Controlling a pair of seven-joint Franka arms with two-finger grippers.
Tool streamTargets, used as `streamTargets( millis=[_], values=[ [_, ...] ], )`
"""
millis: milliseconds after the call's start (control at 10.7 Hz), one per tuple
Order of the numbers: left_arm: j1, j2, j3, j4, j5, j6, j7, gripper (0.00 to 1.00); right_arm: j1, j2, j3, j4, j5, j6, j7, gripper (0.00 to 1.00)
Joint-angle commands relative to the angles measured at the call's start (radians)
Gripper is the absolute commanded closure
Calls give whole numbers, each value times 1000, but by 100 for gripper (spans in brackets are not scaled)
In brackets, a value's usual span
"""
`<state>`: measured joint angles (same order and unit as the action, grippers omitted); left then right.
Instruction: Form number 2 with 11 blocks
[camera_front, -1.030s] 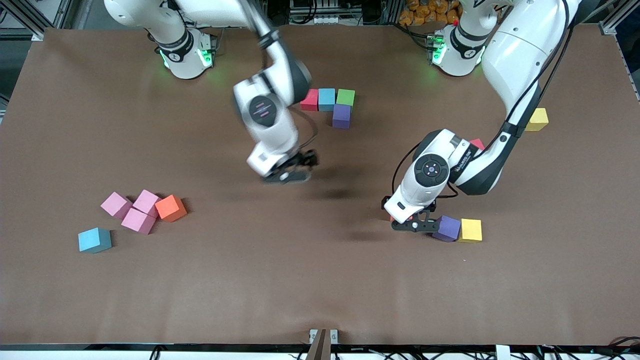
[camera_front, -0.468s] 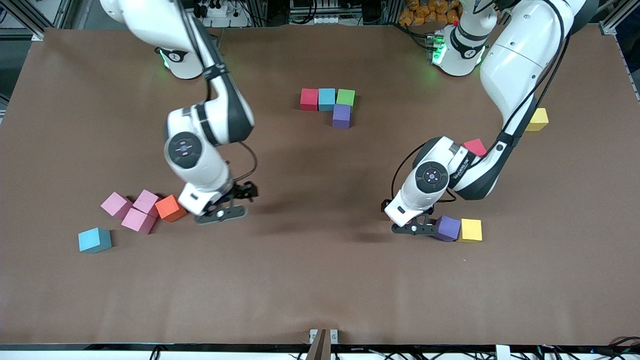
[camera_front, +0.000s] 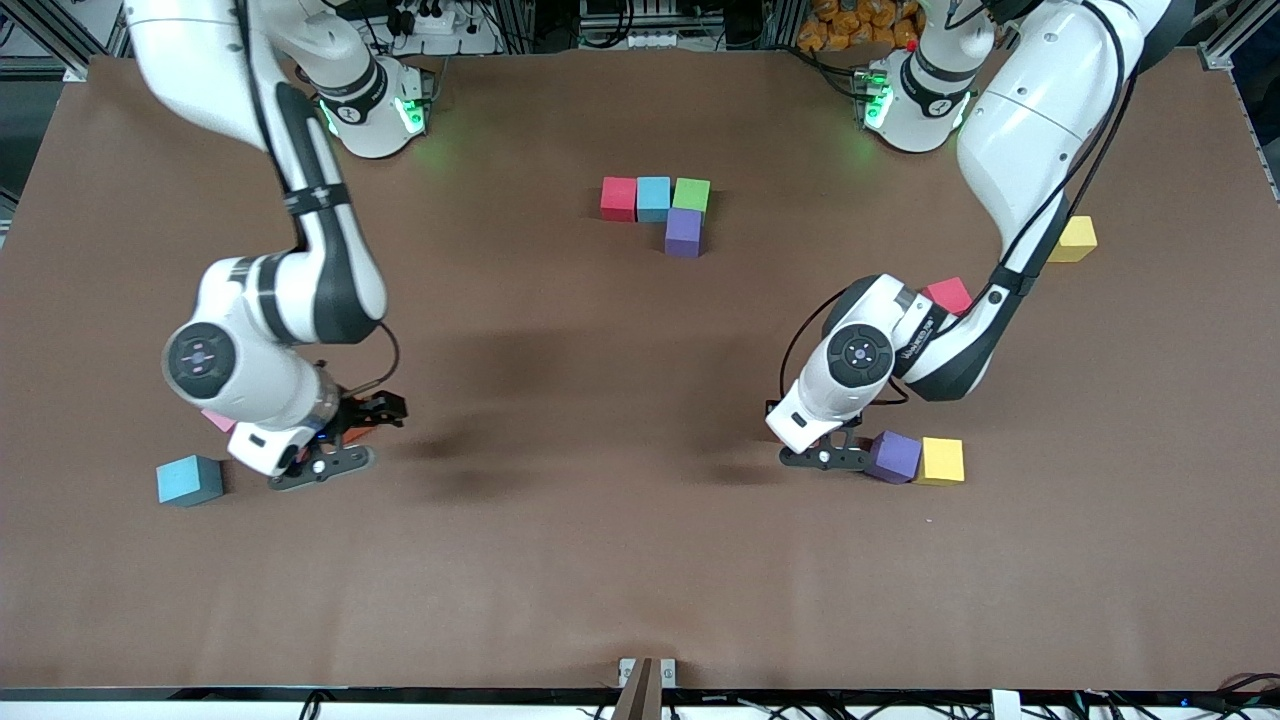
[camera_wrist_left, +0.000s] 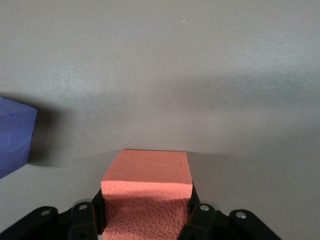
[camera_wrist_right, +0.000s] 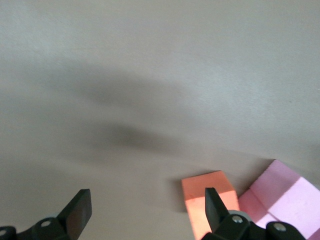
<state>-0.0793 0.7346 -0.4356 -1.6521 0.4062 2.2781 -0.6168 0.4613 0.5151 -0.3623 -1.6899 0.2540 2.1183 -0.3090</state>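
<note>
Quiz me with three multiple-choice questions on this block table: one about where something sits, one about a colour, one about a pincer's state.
1. In the cluster of four, the purple block lies:
A) stacked on the green block
B) touching the green block, nearer to the front camera
C) apart from every block

2. What colour does the left pincer hold?
A) yellow
B) orange
C) light blue

3. The right pincer is:
A) open
B) shut on a block
C) shut, empty

Answers:
1 B, the front view shows them side against side.
2 B, the left wrist view shows the orange block between the fingers.
3 A, its wrist view shows the fingers spread wide.
</note>
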Motion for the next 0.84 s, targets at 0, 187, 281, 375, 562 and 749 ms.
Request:
streamTargets(
  millis=[0, 187, 281, 375, 562, 749],
  values=[
    [-5, -20, -38, -9, 5, -14, -82, 76, -99, 9, 57, 7, -16, -1, -111, 0],
    [-22, -23, -74, -9, 5, -29, -173, 76, -113, 2, 59, -52, -13, 24, -191, 0],
    [-22, -23, -109, -9, 5, -43, -228, 75, -121, -3, 59, -94, -12, 67, -247, 0],
    [-33, -20, -135, -11, 5, -54, -291, 75, -125, -6, 59, -141, -9, 124, -278, 0],
    [-106, -21, -137, -15, 5, -74, -388, 75, -127, -10, 60, -232, -6, 247, -329, 0],
    [-148, -20, -137, -28, 5, -77, -443, 75, -131, -10, 60, -261, 19, 267, -350, 0]
  ],
)
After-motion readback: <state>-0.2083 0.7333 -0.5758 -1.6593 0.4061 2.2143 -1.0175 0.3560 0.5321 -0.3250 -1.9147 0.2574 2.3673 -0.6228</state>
